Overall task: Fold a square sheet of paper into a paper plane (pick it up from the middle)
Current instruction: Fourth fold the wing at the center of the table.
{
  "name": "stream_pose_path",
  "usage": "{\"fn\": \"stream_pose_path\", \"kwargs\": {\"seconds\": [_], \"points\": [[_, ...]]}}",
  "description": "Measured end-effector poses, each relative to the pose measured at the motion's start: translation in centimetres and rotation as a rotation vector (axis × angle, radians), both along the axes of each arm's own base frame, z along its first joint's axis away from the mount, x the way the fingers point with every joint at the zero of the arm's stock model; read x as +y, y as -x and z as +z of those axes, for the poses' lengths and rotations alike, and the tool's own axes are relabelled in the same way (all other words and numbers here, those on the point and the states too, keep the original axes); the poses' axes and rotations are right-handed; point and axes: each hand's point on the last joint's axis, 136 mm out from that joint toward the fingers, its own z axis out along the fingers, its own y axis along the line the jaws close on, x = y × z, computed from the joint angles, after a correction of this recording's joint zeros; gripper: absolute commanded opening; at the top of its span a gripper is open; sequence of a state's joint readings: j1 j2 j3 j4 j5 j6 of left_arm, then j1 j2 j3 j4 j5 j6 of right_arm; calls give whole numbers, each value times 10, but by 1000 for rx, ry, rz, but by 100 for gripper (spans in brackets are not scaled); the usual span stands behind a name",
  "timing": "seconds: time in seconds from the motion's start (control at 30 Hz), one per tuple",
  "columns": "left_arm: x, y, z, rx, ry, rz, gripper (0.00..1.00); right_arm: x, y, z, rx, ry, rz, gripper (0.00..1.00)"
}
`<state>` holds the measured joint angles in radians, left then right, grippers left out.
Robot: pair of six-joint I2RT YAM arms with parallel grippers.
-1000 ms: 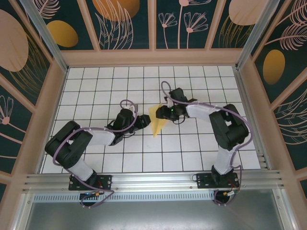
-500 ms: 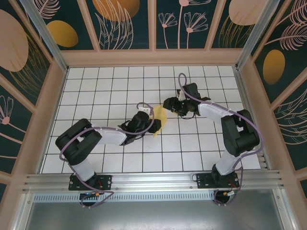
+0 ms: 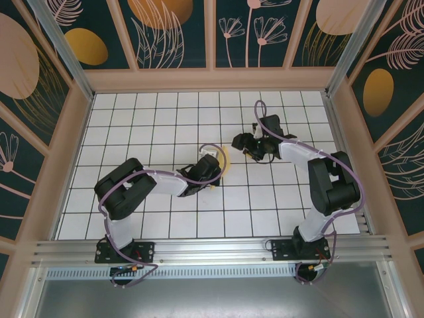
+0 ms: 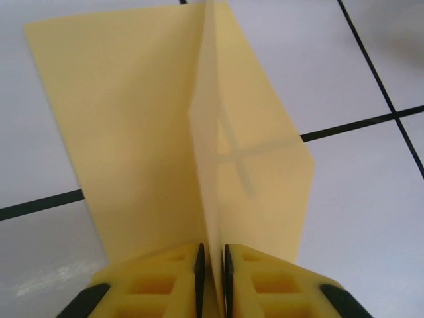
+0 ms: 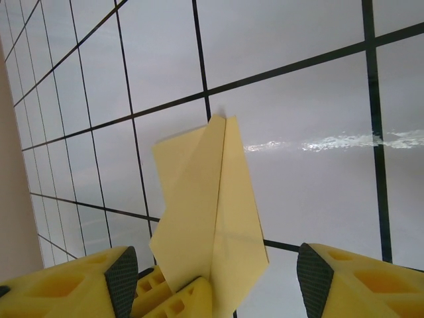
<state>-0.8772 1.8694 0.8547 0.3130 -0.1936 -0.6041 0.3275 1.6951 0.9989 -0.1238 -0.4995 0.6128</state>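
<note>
One thin, pale-yellow sheet of paper (image 4: 165, 126), already creased into angled flaps with a raised centre fold, sits near the middle of the white table ruled with black grid lines (image 4: 371, 218). From overhead it (image 3: 224, 158) pokes out as a small yellow sliver past the left arm's black wrist. It looks feather-light and limp to me, thin enough that the grid lines show faintly through one flap. I'd expect it to bend, flutter or slide at the slightest nudge, and to tear or take a stray crease if squeezed in the wrong spot. The stiffest part is surely the doubled centre fold, and that is where the left gripper (image 4: 212, 255) has it: its yellow fingers (image 4: 165, 278) are clenched flat on the upright ridge at the near end, the flaps splaying out to either side. Whether those flaps rest on the table or hang just above it I cannot tell. The right gripper (image 5: 215, 265) hangs near the paper with its dark-padded yellow fingers (image 5: 331, 285) spread wide and grasping nothing, its camera looking straight at the folded sheet. A second hold, I reckon, belongs on that same ridge further along, or flat on a flap's edge, never on a loose corner.
</note>
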Motion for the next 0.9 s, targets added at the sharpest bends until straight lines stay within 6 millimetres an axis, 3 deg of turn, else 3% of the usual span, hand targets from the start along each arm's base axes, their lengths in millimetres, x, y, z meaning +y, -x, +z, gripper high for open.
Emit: {"fn": "stream_pose_path", "kwargs": {"seconds": [0.1, 0.27, 0.37, 0.43, 0.47, 0.7, 0.9], "points": [[0, 0, 0, -11, -16, -15, 0, -3, -2, 3, -9, -2, -7, 68], [-1, 1, 4, -53, -61, -87, 0, -13, -7, 18, -48, -8, -26, 74], [-4, 4, 14, -94, -81, -167, 0, -23, -12, 27, -77, -11, -36, 85], [-8, 6, 23, -125, -86, -220, 0, -28, -14, 30, -87, -14, -45, 98], [-10, 6, 27, -144, -84, -240, 0, -30, -15, 31, -89, -17, -49, 99], [-28, 21, 43, -250, -83, -473, 0, -34, -20, 40, -92, -32, -75, 98], [-25, 19, 47, -300, -42, -595, 0, -35, -13, 38, -5, -80, -152, 82]]}}
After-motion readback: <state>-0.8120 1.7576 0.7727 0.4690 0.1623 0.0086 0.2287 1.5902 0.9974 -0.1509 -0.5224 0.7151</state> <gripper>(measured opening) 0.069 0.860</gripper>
